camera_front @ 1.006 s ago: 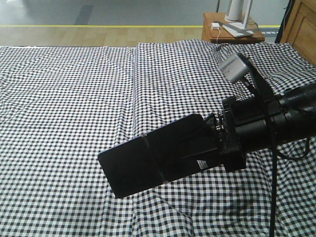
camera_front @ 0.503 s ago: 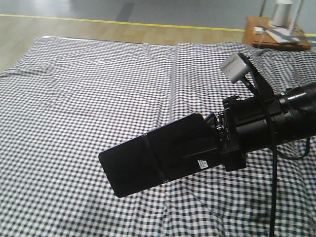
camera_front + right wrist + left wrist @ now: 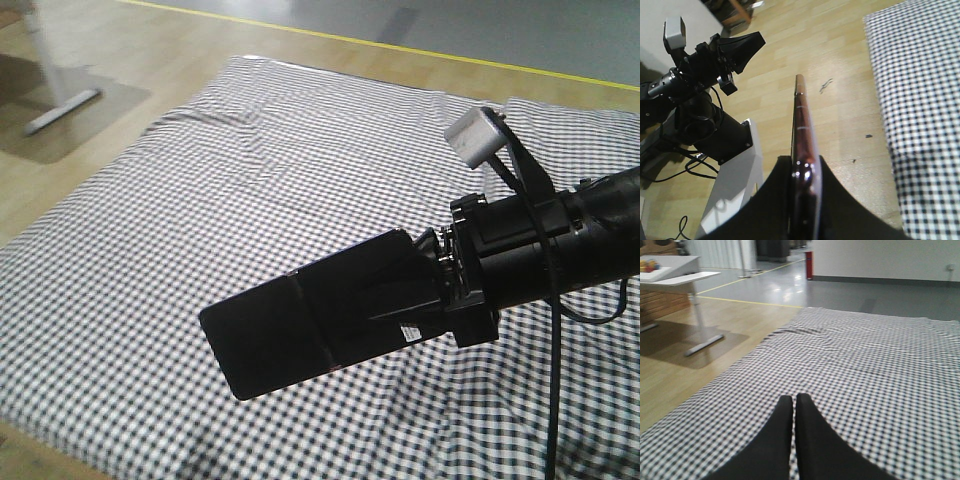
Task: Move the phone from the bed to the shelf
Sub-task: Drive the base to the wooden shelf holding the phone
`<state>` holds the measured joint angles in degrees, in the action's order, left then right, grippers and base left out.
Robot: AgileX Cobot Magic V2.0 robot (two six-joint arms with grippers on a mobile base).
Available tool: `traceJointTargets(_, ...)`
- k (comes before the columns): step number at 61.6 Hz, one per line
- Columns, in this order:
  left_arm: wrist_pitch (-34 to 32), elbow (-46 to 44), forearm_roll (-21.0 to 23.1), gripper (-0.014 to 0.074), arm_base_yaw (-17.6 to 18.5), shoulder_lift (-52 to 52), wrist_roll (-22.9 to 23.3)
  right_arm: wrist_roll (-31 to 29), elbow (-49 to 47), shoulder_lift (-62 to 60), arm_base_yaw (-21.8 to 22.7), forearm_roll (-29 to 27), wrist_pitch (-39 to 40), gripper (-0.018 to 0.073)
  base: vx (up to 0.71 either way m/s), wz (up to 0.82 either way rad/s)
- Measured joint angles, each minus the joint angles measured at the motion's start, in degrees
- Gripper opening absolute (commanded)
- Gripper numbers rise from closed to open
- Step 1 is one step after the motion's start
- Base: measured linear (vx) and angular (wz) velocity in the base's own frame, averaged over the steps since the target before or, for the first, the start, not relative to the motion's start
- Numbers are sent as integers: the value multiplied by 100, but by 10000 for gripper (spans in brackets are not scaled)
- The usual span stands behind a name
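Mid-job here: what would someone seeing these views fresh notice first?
The black phone, clamped in the right end effector and held in the air above the checked bed, dominates the front view. In the right wrist view it shows edge-on, its pinkish rim visible, against the wooden floor beside the bed. The left end effector is shut and empty over the floor short of the bed.

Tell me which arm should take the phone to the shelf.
Right. The right arm has its jaws shut on the phone, holding it clear of the bed. The left arm has its jaws shut and empty. No shelf is in view.
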<state>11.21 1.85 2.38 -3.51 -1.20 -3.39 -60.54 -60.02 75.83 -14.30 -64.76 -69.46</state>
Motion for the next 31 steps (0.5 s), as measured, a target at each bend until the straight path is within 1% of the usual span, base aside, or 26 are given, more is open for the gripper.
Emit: traceJointTargets(31, 0, 0, 0, 1, 0, 0, 0, 0, 0, 0, 0, 0, 0, -2, -9, 56)
